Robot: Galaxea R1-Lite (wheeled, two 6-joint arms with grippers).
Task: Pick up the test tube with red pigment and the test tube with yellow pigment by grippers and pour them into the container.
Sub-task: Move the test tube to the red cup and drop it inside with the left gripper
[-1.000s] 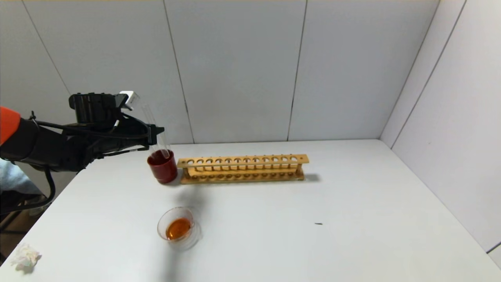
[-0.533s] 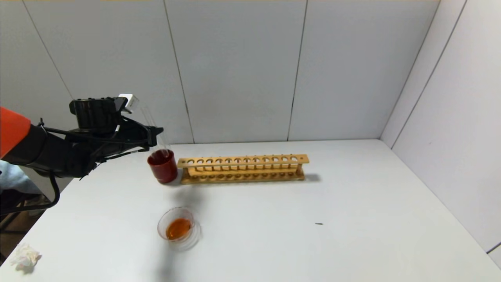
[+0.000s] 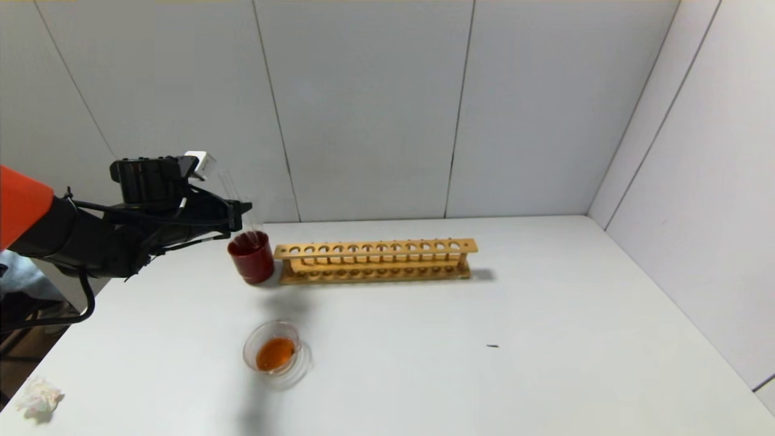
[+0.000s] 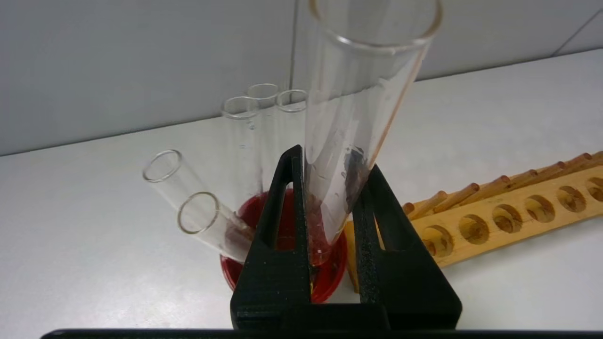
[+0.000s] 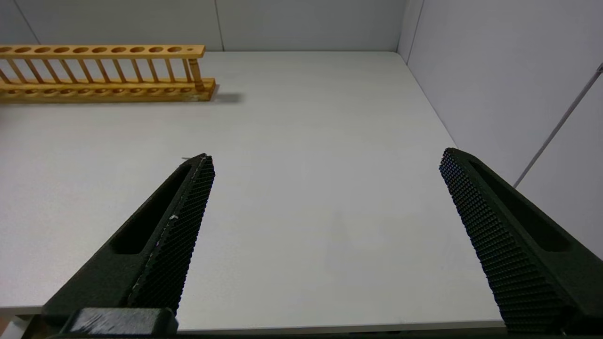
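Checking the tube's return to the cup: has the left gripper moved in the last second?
Yes: the left gripper has sunk slightly toward the red cup.

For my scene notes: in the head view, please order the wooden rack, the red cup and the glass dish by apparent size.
1. Wooden test tube rack, clearly largest.
2. Glass dish and red cup look similar; the dish is nearer the camera, so I leave them unranked.

L arm reaches in from the left edge, roughly level, orange casing at the rear, black cables along it. L hand (image 3: 241, 209) is closed on a clear tube. R hand (image 5: 325, 162) hangs parked w/ fingers (image 5: 181, 221) spread wide.
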